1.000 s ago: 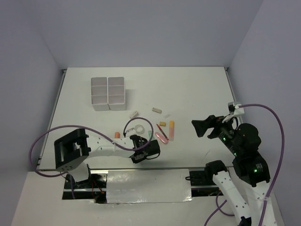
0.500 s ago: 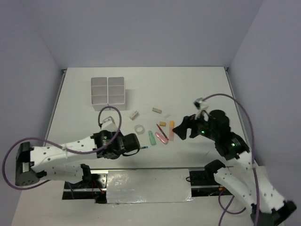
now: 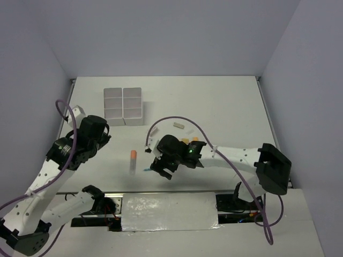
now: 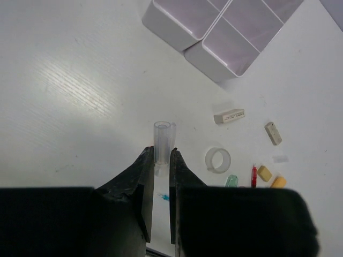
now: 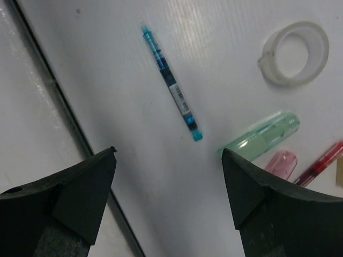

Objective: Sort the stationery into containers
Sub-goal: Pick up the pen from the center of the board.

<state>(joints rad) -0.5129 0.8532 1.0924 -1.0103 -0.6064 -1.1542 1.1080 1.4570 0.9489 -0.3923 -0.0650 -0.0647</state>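
Observation:
The white six-compartment organiser point(image 3: 123, 106) stands far left of centre and also shows in the left wrist view point(image 4: 225, 43). My left gripper point(image 3: 105, 134) is raised at the left. In its wrist view my left gripper point(image 4: 159, 151) has its jaws close together on a clear tube point(image 4: 162, 136). My right gripper point(image 3: 159, 167) hangs wide open and empty over the thin blue pen point(image 5: 170, 85); in its wrist view the right gripper point(image 5: 169, 151) is just below the pen. The clear tape ring point(image 5: 293, 52), green marker point(image 5: 260, 136) and pink marker point(image 5: 281, 163) lie beside the pen.
An orange stick point(image 3: 133, 154) with a pale length below it lies between the arms. A beige block point(image 4: 229, 115), a grey block point(image 4: 273, 133), a red pen point(image 4: 254, 174) and a yellow block point(image 4: 264, 172) lie right of the tape ring point(image 4: 218, 159). The table's front edge point(image 5: 53, 91) is close.
My left arm has pulled back to the left and risen. My right arm has swung left across the stationery and now hangs open over the blue pen. The organiser has not moved.

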